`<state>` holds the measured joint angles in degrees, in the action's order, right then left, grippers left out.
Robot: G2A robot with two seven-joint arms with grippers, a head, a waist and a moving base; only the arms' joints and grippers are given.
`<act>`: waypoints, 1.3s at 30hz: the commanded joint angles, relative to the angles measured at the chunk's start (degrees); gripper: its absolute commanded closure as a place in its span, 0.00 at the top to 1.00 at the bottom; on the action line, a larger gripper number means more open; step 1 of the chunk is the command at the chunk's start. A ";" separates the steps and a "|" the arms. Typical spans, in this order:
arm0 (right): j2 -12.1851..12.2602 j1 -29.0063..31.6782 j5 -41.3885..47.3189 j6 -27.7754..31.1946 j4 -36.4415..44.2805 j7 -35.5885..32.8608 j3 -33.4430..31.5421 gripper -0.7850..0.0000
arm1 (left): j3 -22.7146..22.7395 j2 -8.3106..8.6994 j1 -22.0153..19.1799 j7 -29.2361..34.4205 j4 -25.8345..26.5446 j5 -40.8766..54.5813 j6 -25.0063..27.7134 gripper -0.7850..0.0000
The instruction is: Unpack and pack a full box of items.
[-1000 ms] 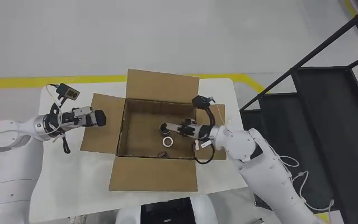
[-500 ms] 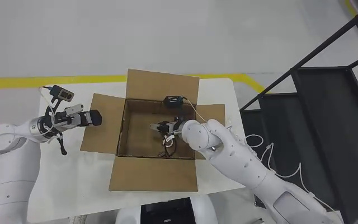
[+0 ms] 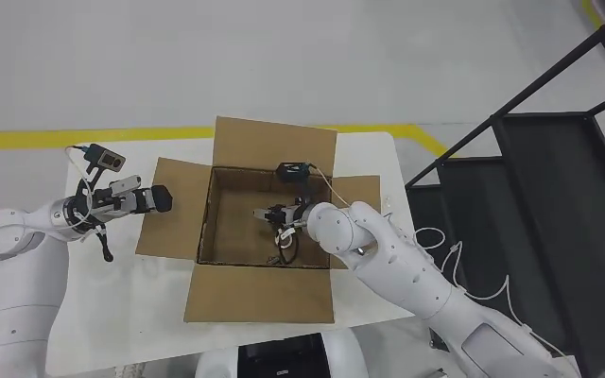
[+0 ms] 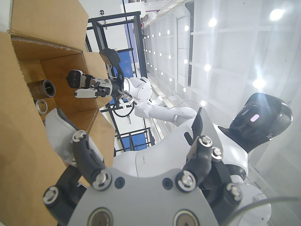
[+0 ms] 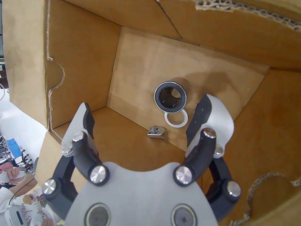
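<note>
An open cardboard box [image 3: 234, 227] stands mid-table with all flaps folded out. On its floor lie a dark metal cylinder with a hollow bore [image 5: 170, 97], a flat white ring [image 5: 175, 119] right beside it, and a small metal bracket [image 5: 156, 133]. My right gripper [image 5: 144, 118] hangs open inside the box [image 5: 145, 55], above these parts and holding nothing; the top view shows the right gripper [image 3: 267, 215] too. My left gripper [image 4: 127, 128] is open and empty outside the box, by the left flap [image 3: 170, 222]. From there I see the cylinder [image 4: 42, 89] and the ring [image 4: 41, 105].
The white table [image 3: 113, 293] has free room in front of and left of the box. A yellow floor line [image 3: 113, 137] runs behind the table. A dark metal stair frame [image 3: 529, 161] stands to the right.
My right arm's wrist and forearm moved left, the wrist now over the box's right edge, while its gripper stayed inside. The left gripper drew back slightly to the left. Nothing has moved in the last half second.
</note>
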<state>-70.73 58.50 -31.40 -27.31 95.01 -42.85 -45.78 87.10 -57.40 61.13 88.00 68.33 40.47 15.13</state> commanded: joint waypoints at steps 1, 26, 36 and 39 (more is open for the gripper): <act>0.00 0.13 -0.01 0.20 -0.04 0.15 0.02 1.00 | 0.00 0.00 0.00 0.00 0.00 0.00 0.00 1.00; -4.67 -3.50 -6.34 -4.67 -12.27 3.74 8.28 0.73 | 0.00 0.00 0.00 0.00 0.00 0.00 0.00 1.00; -6.34 -4.63 -8.25 -6.18 -14.49 3.59 9.66 0.00 | 0.00 0.00 0.00 0.00 0.00 0.00 0.00 1.00; -6.38 -4.26 -9.44 -6.90 -13.00 3.06 9.36 0.00 | 0.00 0.00 0.00 0.00 0.00 0.00 0.00 1.00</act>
<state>-77.13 54.12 -40.53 -34.00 81.57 -39.63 -36.28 87.10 -57.40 61.14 88.00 68.33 40.47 15.13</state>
